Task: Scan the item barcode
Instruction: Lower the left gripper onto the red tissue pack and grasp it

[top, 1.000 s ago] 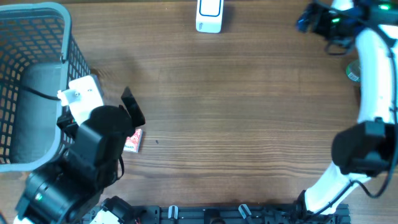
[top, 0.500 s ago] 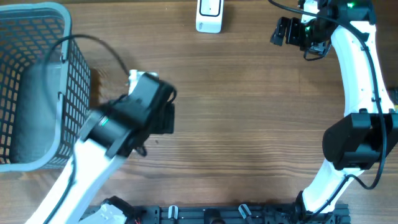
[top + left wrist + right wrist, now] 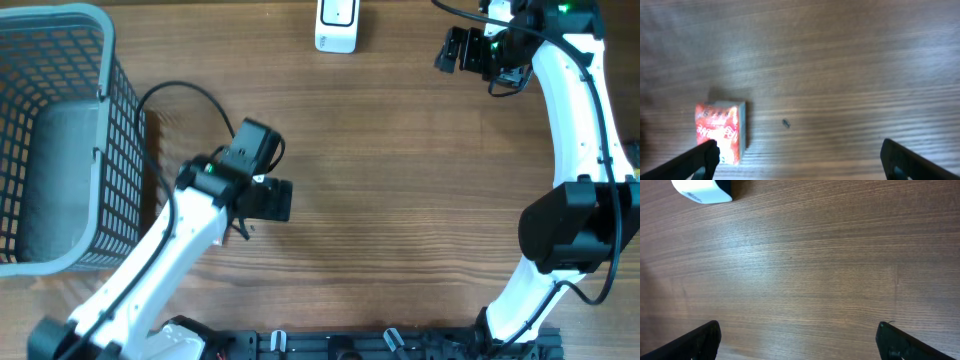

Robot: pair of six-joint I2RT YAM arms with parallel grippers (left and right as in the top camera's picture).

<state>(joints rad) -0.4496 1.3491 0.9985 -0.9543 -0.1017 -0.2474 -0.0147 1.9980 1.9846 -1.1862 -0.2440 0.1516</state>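
Observation:
The item, a small red and white packet [image 3: 720, 132], lies flat on the wood table in the left wrist view, just inside my left gripper's left finger. In the overhead view my left arm hides it. My left gripper [image 3: 801, 167] [image 3: 272, 198] hovers over the table, open, with nothing between its fingers. The white barcode scanner [image 3: 337, 25] [image 3: 702, 190] stands at the table's far edge. My right gripper [image 3: 455, 50] [image 3: 800, 347] is to the right of the scanner, open and empty over bare wood.
A grey wire basket [image 3: 105, 100] with a grey lining fills the far left. A black rail [image 3: 380, 345] runs along the front edge. A small dark speck [image 3: 786, 123] marks the wood beside the packet.
My left arm has swung away from the basket toward the right and stretched out over the packet. My right gripper moved left toward the scanner, then held still.

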